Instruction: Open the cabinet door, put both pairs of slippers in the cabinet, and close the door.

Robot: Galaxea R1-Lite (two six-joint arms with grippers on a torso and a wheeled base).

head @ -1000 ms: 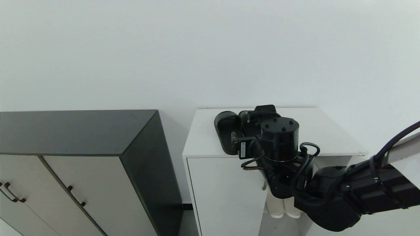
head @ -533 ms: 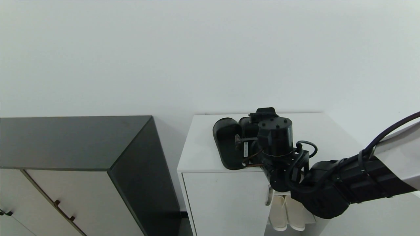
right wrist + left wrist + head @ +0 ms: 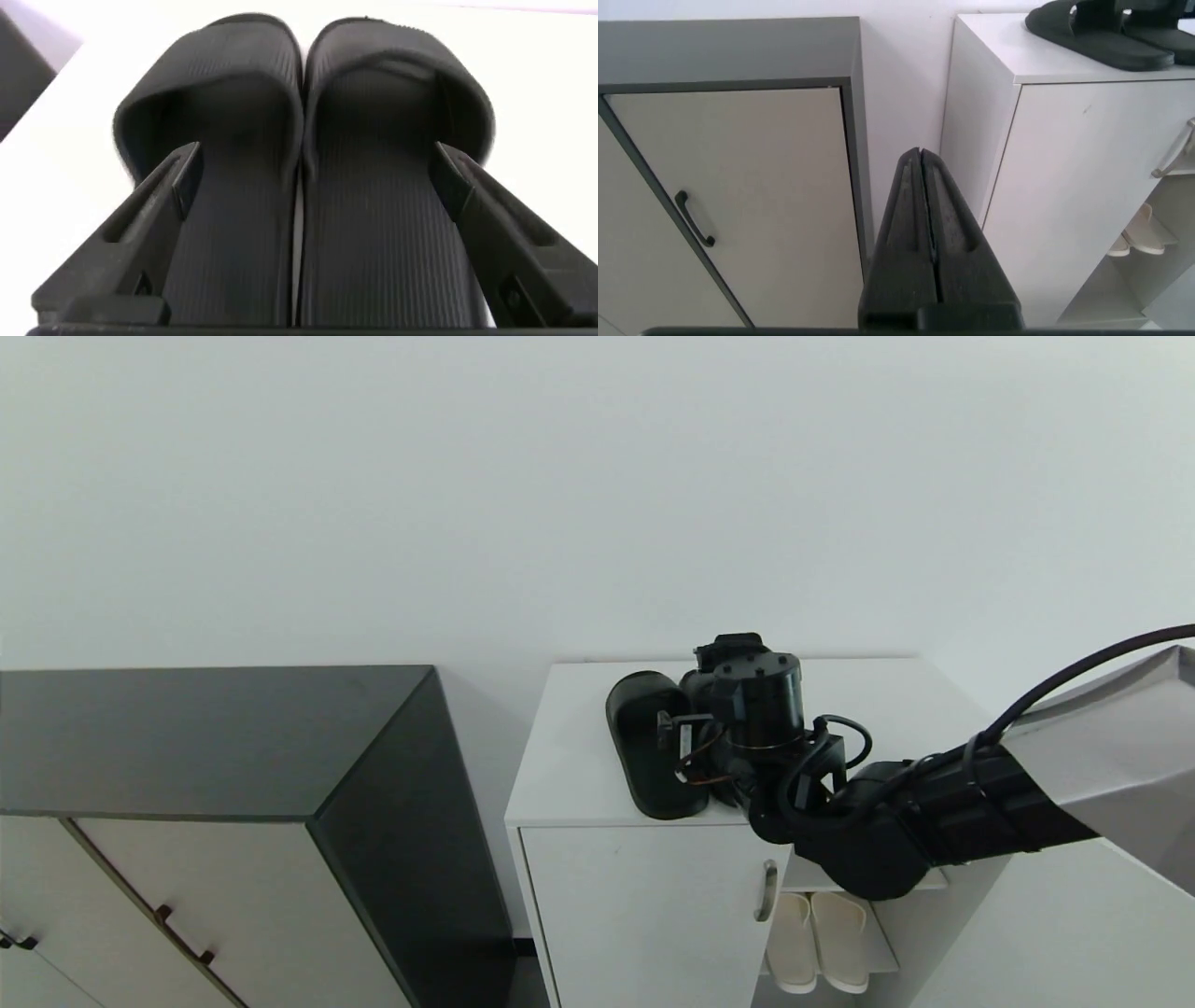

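A pair of black slippers (image 3: 644,747) lies side by side on top of the white cabinet (image 3: 579,775). My right gripper (image 3: 724,658) is over them, open; in the right wrist view its fingers (image 3: 140,233) straddle both black slippers (image 3: 308,112) at their outer sides. A pair of white slippers (image 3: 826,943) rests on a shelf in the cabinet's open right half. The cabinet's left door (image 3: 644,915) is closed, with its handle (image 3: 766,889) at the inner edge. My left gripper (image 3: 921,154) is shut and empty, low in front of the cabinets.
A dark-topped cabinet (image 3: 215,737) with pale doors and black handles (image 3: 694,217) stands to the left of the white cabinet (image 3: 1064,187), a narrow gap between them. A plain white wall runs behind both.
The right arm has pushed forward over the cabinet top, bringing its open gripper around the black slippers. The head view shifted early on, then held still.
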